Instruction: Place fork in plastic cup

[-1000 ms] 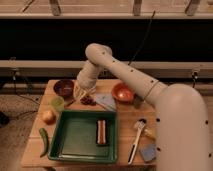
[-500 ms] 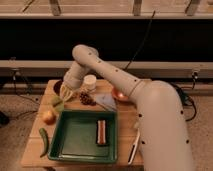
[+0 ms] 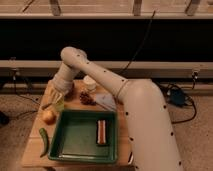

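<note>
Dark window panes and a rail are running behind a small wooden worktop [image 3: 35,150] where we are working. We are reaching our one arm across to the far left corner, and our gripper [image 3: 58,96] is hanging low there, just left of the plastic cup [image 3: 58,105], a pale green tumbler standing just behind an onion [image 3: 48,116]. Our fingers are standing narrow, closed down. A thin dark sliver is showing just left of the cup's rim; we are taking it for the fork [image 3: 48,105], though we cannot tell whether it is pinched between the fingers, already dipping into the cup, or lying beside it.

What the coming move is turning on, as we are judging it, is the fork's long axis against the cup mouth: it seems to be slanting down and to the left rather than pointing straight into the opening beside the fingers. We are thinking the handle needs tipping more upright over the mouth before letting go.

Nearer us, a green tray [image 3: 70,150] is holding a brown block [image 3: 101,132], with a green pepper [image 3: 44,141] lying left of the tray.
</note>
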Motion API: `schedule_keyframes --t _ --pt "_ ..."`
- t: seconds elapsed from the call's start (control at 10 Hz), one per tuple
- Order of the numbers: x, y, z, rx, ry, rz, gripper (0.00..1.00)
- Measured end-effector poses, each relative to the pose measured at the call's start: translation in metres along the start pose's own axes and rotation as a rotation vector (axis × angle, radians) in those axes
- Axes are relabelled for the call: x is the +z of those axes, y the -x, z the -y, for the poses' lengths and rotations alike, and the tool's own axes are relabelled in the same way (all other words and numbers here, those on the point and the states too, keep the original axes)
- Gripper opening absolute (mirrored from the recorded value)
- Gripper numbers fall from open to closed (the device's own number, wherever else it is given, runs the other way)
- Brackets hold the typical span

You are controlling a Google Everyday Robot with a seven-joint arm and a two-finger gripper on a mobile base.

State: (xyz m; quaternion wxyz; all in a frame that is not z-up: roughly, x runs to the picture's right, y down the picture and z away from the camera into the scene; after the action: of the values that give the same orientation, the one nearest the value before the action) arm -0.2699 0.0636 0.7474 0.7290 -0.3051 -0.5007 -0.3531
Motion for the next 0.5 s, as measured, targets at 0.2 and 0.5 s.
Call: schedule_keyframes --t 0.2,0.5 --pt "0.006 -0.004 0.003 0.000 0.007 0.014 0.00" --pt "0.019 -0.009 0.008 -0.001 0.022 0.039 0.00"
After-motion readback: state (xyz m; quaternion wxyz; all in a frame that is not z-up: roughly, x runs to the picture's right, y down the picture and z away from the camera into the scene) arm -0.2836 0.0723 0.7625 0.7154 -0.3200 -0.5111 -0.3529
